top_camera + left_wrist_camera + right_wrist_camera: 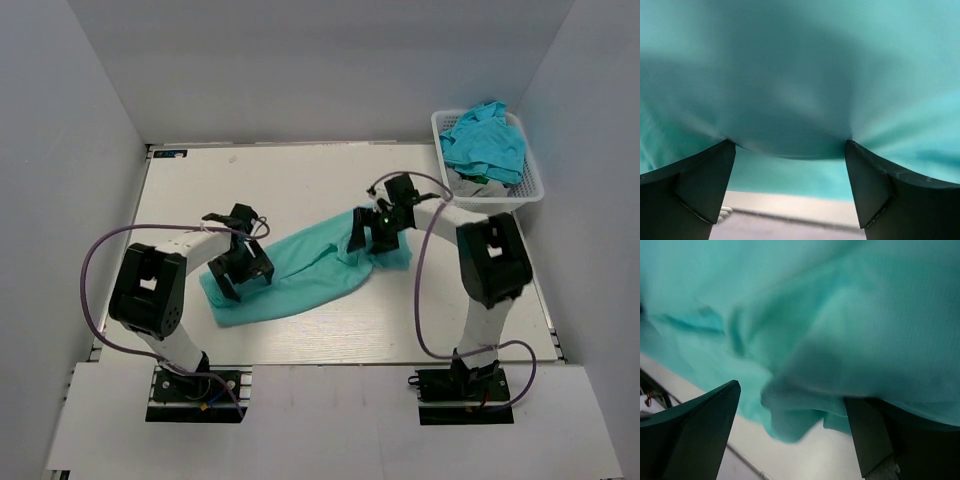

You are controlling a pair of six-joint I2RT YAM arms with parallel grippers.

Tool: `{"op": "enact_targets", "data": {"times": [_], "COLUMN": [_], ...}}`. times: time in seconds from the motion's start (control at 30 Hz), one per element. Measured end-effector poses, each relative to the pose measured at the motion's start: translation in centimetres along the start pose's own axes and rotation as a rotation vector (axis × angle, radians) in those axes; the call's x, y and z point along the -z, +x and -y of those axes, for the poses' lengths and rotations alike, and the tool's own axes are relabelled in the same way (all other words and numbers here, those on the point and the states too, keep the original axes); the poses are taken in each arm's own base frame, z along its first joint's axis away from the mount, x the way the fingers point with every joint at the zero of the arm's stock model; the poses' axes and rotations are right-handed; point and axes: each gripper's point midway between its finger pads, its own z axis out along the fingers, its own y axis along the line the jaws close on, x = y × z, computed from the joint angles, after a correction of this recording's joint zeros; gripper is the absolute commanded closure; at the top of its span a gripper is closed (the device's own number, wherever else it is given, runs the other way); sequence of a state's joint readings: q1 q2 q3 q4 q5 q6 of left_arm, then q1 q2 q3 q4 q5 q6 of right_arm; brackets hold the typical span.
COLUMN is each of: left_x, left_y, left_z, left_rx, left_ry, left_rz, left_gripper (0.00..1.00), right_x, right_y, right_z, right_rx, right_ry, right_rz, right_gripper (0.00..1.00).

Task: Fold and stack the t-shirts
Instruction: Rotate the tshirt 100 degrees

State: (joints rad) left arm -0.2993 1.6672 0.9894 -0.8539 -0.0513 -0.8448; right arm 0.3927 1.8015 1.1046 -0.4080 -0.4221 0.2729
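A teal-green t-shirt (310, 272) lies crumpled in a long strip across the middle of the white table (300, 180). My left gripper (243, 270) is low over its left end, open. In the left wrist view the shirt (800, 75) fills the frame and rests against both fingertips of the open gripper (790, 146). My right gripper (375, 232) is over the shirt's right end, open. In the right wrist view a bunched fold of the shirt (805, 405) sits between the spread fingers of the gripper (791, 392), above the table.
A white lattice basket (500, 195) stands at the back right corner, heaped with turquoise-blue t-shirts (485, 140). Grey walls close in the table on the left, back and right. The arms' cables loop out over the table's sides.
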Motion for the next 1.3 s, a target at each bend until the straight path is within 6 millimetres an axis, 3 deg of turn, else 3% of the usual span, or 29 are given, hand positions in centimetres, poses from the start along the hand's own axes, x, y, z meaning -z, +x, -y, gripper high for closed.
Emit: {"op": "enact_targets", "data": {"times": [0.17, 0.27, 0.37, 0.43, 0.5, 0.6, 0.73, 0.83, 0.93, 1.07, 1.2, 1.3], "left_x": [1.4, 3.6, 6.3, 7.4, 8.3, 9.4, 10.6, 11.6, 12.7, 15.1, 17.3, 16.9], "left_y": [5.7, 7.8, 9.0, 9.7, 10.2, 9.7, 6.8, 3.4, 0.7, -1.4, -1.9, -1.6], "left_z": [2.4, 4.4, 7.5, 8.5, 8.8, 8.6, 8.0, 6.4, 3.8, 2.0, 1.0, 0.1], "left_rx": [-0.113, -0.222, -0.335, -0.392, -0.425, -0.447, -0.426, -0.343, -0.233, -0.145, -0.102, -0.098], "left_ry": [0.092, 0.148, 0.263, 0.312, 0.343, 0.363, 0.307, 0.178, 0.031, 0.005, 0.060, 0.047], "left_rz": [-0.175, -0.249, -0.262, -0.261, -0.253, -0.195, -0.026, 0.125, 0.246, 0.373, 0.448, 0.450], "left_gripper": [0.00, 0.00, 0.00, 0.00, 0.00, 0.00, 0.00, 0.00, 0.00, 0.00, 0.00, 0.00], "right_x": [-3.4, -4.8, -4.8, -3.7, -1.7, 2.8, 8.9, 10.0, 7.5, 1.0, -4.2, -6.3], "right_y": [-12.1, -19.3, -24.4, -25.0, -23.9, -21.6, -19.9, -17.4, -13.2, -6.4, 0.0, 2.6], "right_z": [-0.1, 0.2, 0.8, 0.9, 0.2, -2.7, -8.6, -12.5, -14.9, -16.8, -16.8, -15.4], "right_rx": [0.213, 0.385, 0.515, 0.560, 0.580, 0.598, 0.632, 0.630, 0.606, 0.581, 0.544, 0.490], "right_ry": [-0.117, -0.122, -0.041, -0.001, 0.006, -0.017, -0.076, -0.154, -0.243, -0.323, -0.348, -0.332], "right_rz": [0.138, 0.230, 0.298, 0.313, 0.316, 0.355, 0.462, 0.476, 0.379, 0.147, -0.072, -0.169], "right_gripper": [0.10, 0.10, 0.10, 0.10, 0.10, 0.10, 0.10, 0.10, 0.10, 0.10, 0.10, 0.10]}}
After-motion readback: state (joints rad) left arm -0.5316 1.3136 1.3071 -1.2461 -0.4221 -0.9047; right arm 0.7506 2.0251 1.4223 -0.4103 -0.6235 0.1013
